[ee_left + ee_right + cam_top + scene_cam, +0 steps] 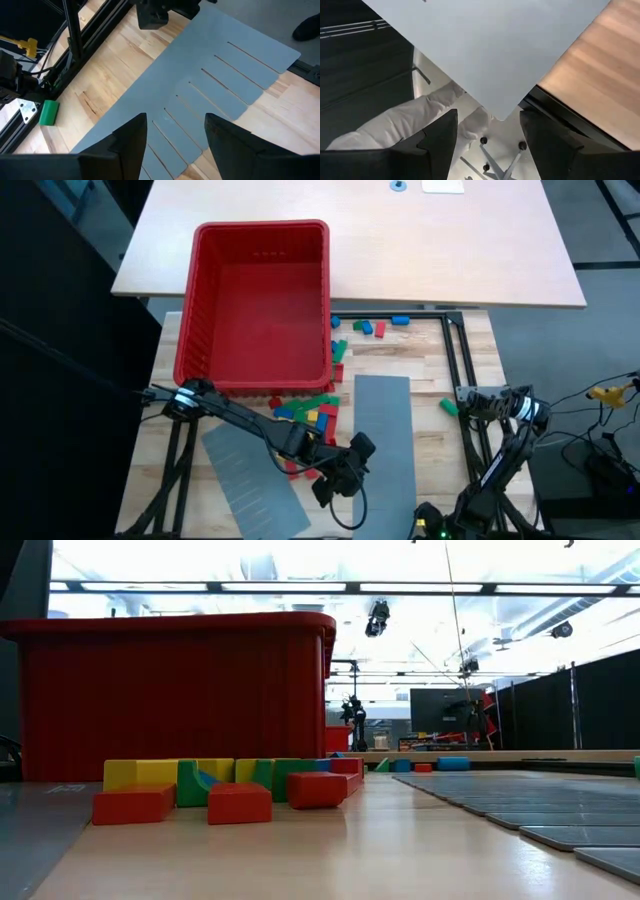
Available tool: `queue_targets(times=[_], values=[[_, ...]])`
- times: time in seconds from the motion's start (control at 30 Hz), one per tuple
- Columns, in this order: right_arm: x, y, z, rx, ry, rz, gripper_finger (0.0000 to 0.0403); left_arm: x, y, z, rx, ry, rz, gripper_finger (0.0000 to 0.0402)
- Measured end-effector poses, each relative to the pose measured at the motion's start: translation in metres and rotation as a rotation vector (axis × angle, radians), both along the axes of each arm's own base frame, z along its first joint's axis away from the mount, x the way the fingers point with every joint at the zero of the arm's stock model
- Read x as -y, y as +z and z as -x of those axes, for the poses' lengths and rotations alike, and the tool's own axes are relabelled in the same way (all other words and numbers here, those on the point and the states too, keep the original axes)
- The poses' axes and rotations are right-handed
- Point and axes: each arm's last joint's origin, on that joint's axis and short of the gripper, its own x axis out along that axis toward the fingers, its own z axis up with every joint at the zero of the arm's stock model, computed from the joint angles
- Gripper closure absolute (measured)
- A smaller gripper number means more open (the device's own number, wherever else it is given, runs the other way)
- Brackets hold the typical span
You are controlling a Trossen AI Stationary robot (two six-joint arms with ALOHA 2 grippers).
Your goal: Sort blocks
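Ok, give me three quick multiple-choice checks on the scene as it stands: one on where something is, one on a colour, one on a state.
1. Where is the left tool?
A. By the grey slotted panels
B. Parked far right
C. Inside the bin

2. What colour is the lone block just right of the upright panel?
A. Red
B. Green
C. Yellow

3. How is the left tool?
A. Shut on a block
B. Shut, empty
C. Open, empty

Key:
1 A: the high view puts it between the two panels, and its wrist view looks onto one.
2 B: it shows green in the high and left wrist views.
3 C: its fingers stand apart with nothing between them.

The right tool waits far right, open.
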Motion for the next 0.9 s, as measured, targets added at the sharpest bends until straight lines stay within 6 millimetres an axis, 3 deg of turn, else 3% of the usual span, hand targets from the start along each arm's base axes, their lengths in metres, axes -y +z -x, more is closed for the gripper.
queue_targets(times=[0.47, 0.9], values=[[-0.004, -0.020, -0.010, 0.014, -0.032, -0.005, 0.0195, 0.000, 0.000, 0.000, -0.003, 0.001, 0.007, 0.0219], [-0.001, -0.022, -0.016, 0.110, -0.121, 0.039, 0.0208, 0.000, 0.000, 0.000, -0.007, 0.011, 0.018, 0.0223]])
